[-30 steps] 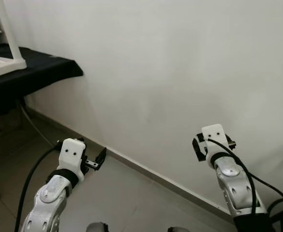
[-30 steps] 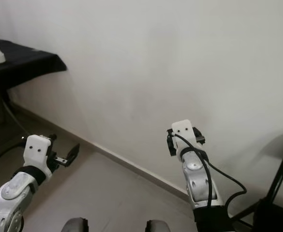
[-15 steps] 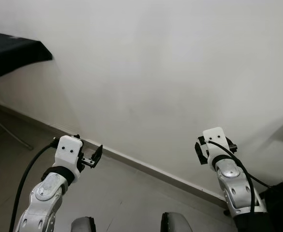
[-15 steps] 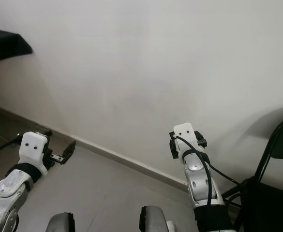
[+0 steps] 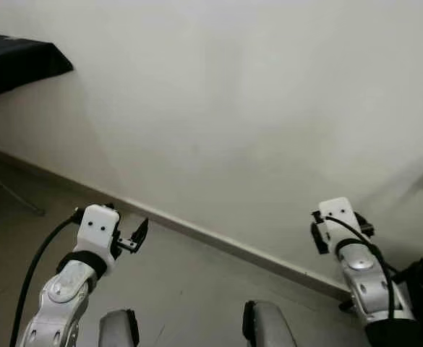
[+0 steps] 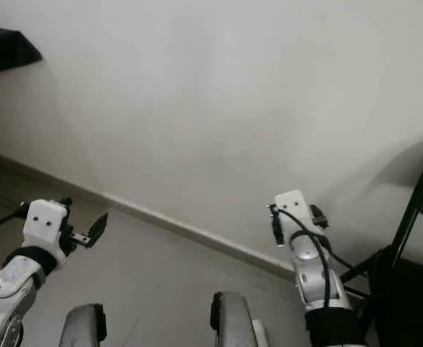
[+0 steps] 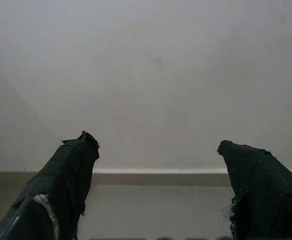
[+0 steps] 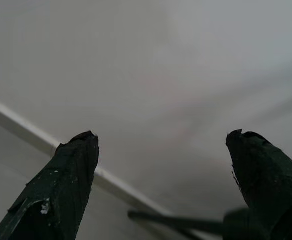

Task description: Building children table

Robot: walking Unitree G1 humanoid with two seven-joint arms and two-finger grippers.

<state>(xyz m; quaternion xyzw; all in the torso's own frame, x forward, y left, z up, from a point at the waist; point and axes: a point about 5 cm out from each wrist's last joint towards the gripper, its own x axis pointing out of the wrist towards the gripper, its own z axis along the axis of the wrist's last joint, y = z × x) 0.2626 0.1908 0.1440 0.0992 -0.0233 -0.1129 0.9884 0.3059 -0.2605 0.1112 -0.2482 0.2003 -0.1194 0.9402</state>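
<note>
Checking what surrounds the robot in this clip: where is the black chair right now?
The black chair stands at the far right of the eye views, against the white wall, just beyond the right gripper, with only part of its frame in the picture.

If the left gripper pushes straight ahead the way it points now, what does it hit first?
Probably the wall. The left gripper is open and empty and faces the wall just above the baseboard, with nothing between them. How far off the wall is cannot be judged.
</note>
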